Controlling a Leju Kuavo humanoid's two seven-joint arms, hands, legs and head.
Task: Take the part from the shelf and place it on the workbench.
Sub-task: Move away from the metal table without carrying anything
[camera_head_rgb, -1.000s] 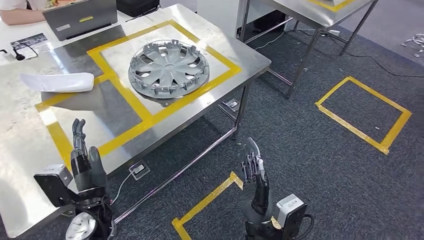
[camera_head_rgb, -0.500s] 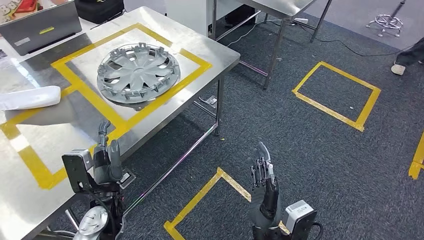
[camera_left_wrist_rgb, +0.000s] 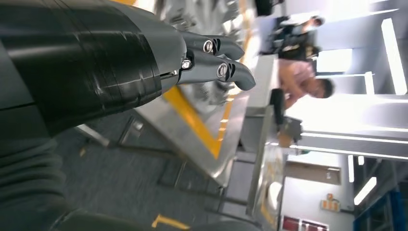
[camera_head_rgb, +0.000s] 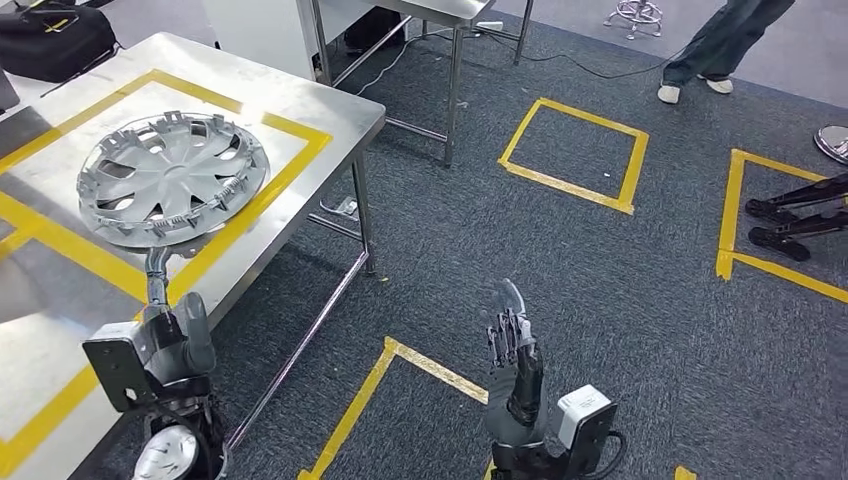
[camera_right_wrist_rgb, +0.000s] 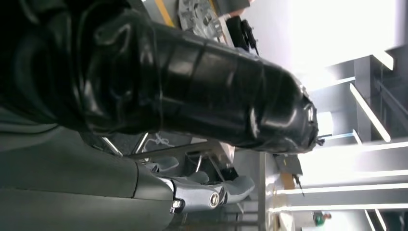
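On the steel counter [camera_head_rgb: 330,105], inside a yellow tape outline, lies one silver wheel cover [camera_head_rgb: 172,178], face down, near the counter's front edge. In the head view, the left robot hand [camera_head_rgb: 170,325] stands upright just before that edge, fingers straight, holding nothing; its fingertips reach up to the wheel cover's near rim. The right robot hand [camera_head_rgb: 512,345] is raised over the dark carpet, well apart from the counter, fingers extended and empty. Three yellow tape squares mark the floor, and a person's legs [camera_head_rgb: 715,45] stand at the far side, beside a second steel table [camera_head_rgb: 440,10]. The left wrist view shows what the head view cannot: straight dark fingers [camera_left_wrist_rgb: 216,57] from behind, with a blurred person [camera_left_wrist_rgb: 298,62] in a bright room beyond. The right wrist view looks past its thick thumb [camera_right_wrist_rgb: 211,96] at metal table legs.
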